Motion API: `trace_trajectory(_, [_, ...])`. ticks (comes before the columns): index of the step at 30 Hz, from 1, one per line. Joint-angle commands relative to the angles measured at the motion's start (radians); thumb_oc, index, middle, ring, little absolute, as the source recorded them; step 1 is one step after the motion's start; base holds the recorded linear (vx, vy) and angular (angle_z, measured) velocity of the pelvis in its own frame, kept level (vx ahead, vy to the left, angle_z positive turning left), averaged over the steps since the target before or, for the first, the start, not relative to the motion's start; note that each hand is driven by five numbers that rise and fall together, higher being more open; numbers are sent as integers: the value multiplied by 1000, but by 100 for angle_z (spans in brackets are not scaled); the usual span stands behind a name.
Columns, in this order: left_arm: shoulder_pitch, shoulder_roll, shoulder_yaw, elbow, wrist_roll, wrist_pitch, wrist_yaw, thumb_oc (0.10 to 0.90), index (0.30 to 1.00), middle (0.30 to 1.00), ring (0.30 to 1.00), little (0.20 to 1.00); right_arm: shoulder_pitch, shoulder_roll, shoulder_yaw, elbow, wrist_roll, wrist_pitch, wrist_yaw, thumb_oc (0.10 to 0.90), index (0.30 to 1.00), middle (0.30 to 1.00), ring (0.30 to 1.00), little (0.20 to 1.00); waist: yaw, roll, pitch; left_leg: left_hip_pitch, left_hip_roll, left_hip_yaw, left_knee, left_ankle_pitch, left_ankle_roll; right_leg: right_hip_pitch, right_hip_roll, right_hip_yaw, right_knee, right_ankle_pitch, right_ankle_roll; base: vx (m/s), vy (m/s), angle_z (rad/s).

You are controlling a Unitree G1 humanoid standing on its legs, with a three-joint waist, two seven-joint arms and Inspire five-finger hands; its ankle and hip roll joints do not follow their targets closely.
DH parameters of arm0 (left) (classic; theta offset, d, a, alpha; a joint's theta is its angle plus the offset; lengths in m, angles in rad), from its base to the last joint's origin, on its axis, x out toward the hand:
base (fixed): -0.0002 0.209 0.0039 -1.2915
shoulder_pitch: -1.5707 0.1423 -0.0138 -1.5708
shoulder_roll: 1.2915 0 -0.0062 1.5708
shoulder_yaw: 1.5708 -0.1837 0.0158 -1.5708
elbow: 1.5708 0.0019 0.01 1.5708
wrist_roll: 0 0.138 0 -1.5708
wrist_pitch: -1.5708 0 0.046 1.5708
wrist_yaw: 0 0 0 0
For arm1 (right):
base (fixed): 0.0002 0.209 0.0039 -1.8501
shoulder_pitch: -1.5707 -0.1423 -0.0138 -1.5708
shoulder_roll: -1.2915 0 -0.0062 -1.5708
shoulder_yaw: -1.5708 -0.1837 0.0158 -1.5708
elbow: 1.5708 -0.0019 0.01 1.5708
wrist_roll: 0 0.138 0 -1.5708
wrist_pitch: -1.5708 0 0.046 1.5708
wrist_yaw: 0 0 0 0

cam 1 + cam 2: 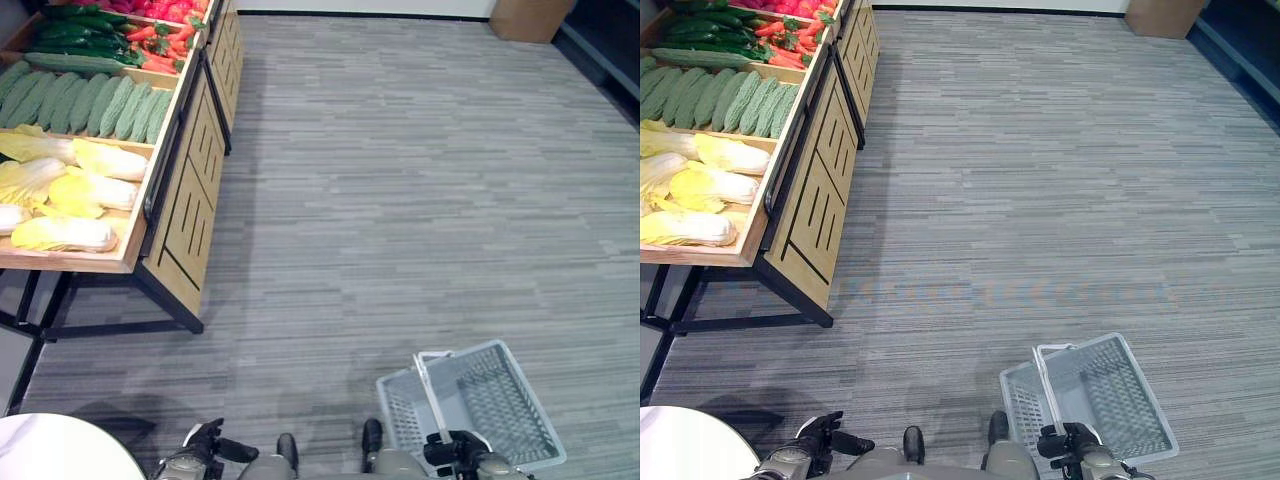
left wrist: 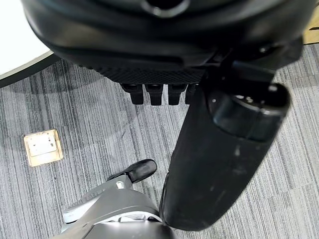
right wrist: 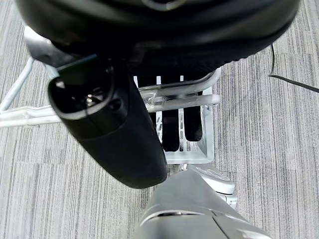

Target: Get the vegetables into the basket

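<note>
A wooden produce stand (image 1: 186, 210) at the left holds pale yellow napa cabbages (image 1: 78, 190), bumpy green bitter melons (image 1: 92, 104), dark cucumbers (image 1: 80, 35) and red-orange chili peppers. A grey-white mesh basket (image 1: 495, 400) hangs low at the bottom right, with nothing in it. My right hand (image 3: 109, 129) is curled round the basket's handle (image 1: 431, 392), with its fingers (image 3: 172, 124) hooked over the bars. My left hand (image 1: 205, 445) hangs at the bottom left, fingers relaxed and holding nothing, far from the stand.
Grey striped carpet stretches between me and the stand. A round white tabletop (image 1: 60, 450) sits at the lower left. A brown box (image 1: 530, 18) stands at the far right. There is a small floor outlet plate (image 2: 44, 147) under my left hand.
</note>
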Motion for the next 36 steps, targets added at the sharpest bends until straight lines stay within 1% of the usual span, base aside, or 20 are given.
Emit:
trace_trajectory(1, [-7,-1,-4,9,7,-8,7,900,1000,1000,1000,1000,-12,-13,16,-5,25,-12,11,400,300,300,300,300,9,33,47,-41,-54,-19,132,-151,80,-75,-22,42,225,-37,58,32,143,-18])
trace_trajectory(3, [-1,2,4,9,1,-7,5,900,1000,1000,1000,1000,-9,-15,12,-12,37,-17,12,400,300,300,300,300,7,35,64,-32,-57,-15,134,-157,87,-116,-23,58,317,-12,58,38,119,-27])
trace_trajectory(5, [3,4,6,12,1,-6,6,900,1000,1000,1000,1000,-5,-17,10,-14,42,-19,10,400,300,300,300,300,7,38,76,-22,-59,-16,131,-157,88,-144,-16,69,355,-5,52,57,88,-5])
trace_trajectory(7, [6,4,15,23,-2,-4,5,900,1000,1000,1000,1000,-5,-21,8,-15,46,-20,11,400,300,300,300,300,8,47,81,-16,-58,-14,121,-152,84,-163,-4,75,300,10,48,91,62,-3])
trace_trajectory(8, [6,4,25,31,-9,-4,5,900,1000,1000,1000,1000,-8,-22,4,-14,47,-20,10,400,300,300,300,300,9,50,79,-20,-56,-12,116,-147,78,-175,4,85,220,30,53,80,30,2])
trace_trajectory(9, [6,4,25,31,-9,-4,5,900,1000,1000,1000,1000,-8,-22,4,-14,47,-20,10,400,300,300,300,300,9,51,79,-20,-55,-12,116,-147,78,-172,6,84,215,32,52,88,0,5])
trace_trajectory(11, [4,2,33,35,-9,-3,6,900,1000,1000,1000,1000,-5,-20,2,-17,45,-20,8,400,300,300,300,300,10,48,78,-21,-54,-13,119,-148,66,-184,20,94,77,60,65,154,-48,11])
trace_trajectory(12, [3,1,33,36,-9,-4,6,900,1000,1000,1000,1000,-3,-17,4,-20,42,-19,8,400,300,300,300,300,13,43,77,-16,-55,-8,118,-150,62,-188,20,76,27,72,71,155,-53,9])
trace_trajectory(14, [3,0,33,35,-10,-3,4,900,1000,1000,1000,1000,-1,-15,6,-23,39,-18,9,400,300,300,300,300,12,43,76,-11,-55,-8,117,-152,60,-181,20,58,3,77,76,158,-65,3])
trace_trajectory(15, [5,0,34,35,-8,-2,2,900,1000,1000,1000,1000,4,-11,15,-26,24,-16,12,400,300,300,300,300,14,34,70,3,-57,-1,109,-155,51,-170,27,9,-38,78,83,195,-90,6])
trace_trajectory(16, [5,0,34,35,-8,-2,2,900,1000,1000,1000,1000,4,-11,15,-26,24,-16,12,400,300,300,300,300,13,34,71,4,-57,-1,108,-155,51,-168,27,8,-39,78,83,290,-144,9])
trace_trajectory(17, [7,-3,36,33,-11,-1,4,900,1000,1000,1000,1000,6,-9,22,-30,17,-16,14,400,300,300,300,300,14,31,66,13,-57,5,101,-157,46,-170,31,-22,-38,82,85,146,-74,7])
trace_trajectory(19, [7,-6,37,35,-14,-1,4,900,1000,1000,1000,1000,7,-9,26,-31,14,-17,16,400,300,300,300,300,15,30,64,21,-56,4,96,-157,42,-165,34,-30,-35,77,82,257,-123,3])
trace_trajectory(23, [-5,-26,27,36,-35,-2,3,900,1000,1000,1000,1000,10,-21,32,-22,19,-18,15,400,300,300,300,300,1,43,35,66,-18,-38,62,-152,-6,-147,72,-29,-26,19,35,425,-251,9])
trace_trajectory(26, [-9,-32,20,34,-38,1,3,900,1000,1000,1000,1000,7,-28,38,-18,18,-18,12,400,300,300,300,300,-4,46,33,62,-3,-58,69,-145,-21,-149,81,-35,-9,-5,19,291,-232,28])
trace_trajectory(28, [-12,-44,37,24,-105,-7,14,900,1000,1000,1000,1000,5,-33,40,-14,22,-21,8,400,300,300,300,300,-5,48,28,61,23,-78,75,-110,-47,-147,97,-58,9,-39,-3,298,-253,31])
trace_trajectory(32, [-15,-53,35,14,-118,-10,23,900,1000,1000,1000,1000,2,-36,54,-15,21,-23,6,400,300,300,300,300,-2,45,30,38,51,-89,122,-59,-80,-135,119,-69,7,-74,-30,241,-216,27])
trace_trajectory(33, [-15,-53,35,14,-118,-10,23,900,1000,1000,1000,1000,2,-36,55,-14,21,-23,6,400,300,300,300,300,-3,45,30,38,52,-90,123,-59,-81,-135,119,-70,8,-74,-30,208,-229,1])
trace_trajectory(34, [-19,-49,34,13,-122,-11,27,900,1000,1000,1000,1000,2,-41,59,-8,23,-24,6,400,300,300,300,300,-2,41,37,15,71,-93,189,-17,-104,-117,133,-76,17,-110,-55,202,-256,2])
trace_trajectory(36, [-22,-44,34,10,-121,-9,28,900,1000,1000,1000,1000,6,-42,64,-9,27,-27,6,400,300,300,300,300,3,29,52,-48,92,-104,336,52,-123,-84,145,-79,18,-133,-85,207,-306,12])
